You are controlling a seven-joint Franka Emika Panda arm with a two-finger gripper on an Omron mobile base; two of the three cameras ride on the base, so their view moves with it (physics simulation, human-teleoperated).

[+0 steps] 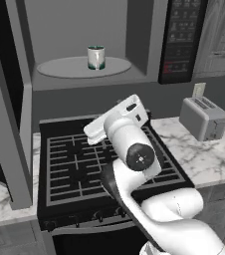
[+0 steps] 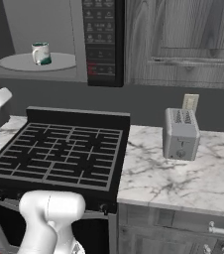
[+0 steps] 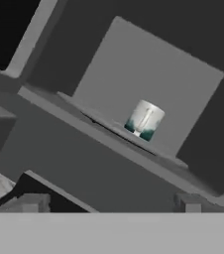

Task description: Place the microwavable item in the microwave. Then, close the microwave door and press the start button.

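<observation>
At the far left, the microwave door (image 1: 7, 124), a tall dark glass panel in a grey frame, stands swung open beside the stove. Right of it is the wide built-in microwave (image 1: 139, 30) with its light grey cavity, where a small white-grey mug with dark green banding (image 1: 96, 57) stands upright on the round grey turntable plate (image 1: 59, 67), nothing else beside it. Judging from this, the placing step looks done; closing the door and pressing start remain. Below, the white arm's gripper (image 3: 109, 203) hovers over the black gas stove grates (image 1: 74, 164), well apart from the mug, fingers spread wide and holding nothing. Further right is the tall black keypad panel (image 1: 181, 37). On the white marble counter (image 1: 209, 159) sits a silver two-slot toaster (image 1: 202, 118), its slots seemingly empty.
</observation>
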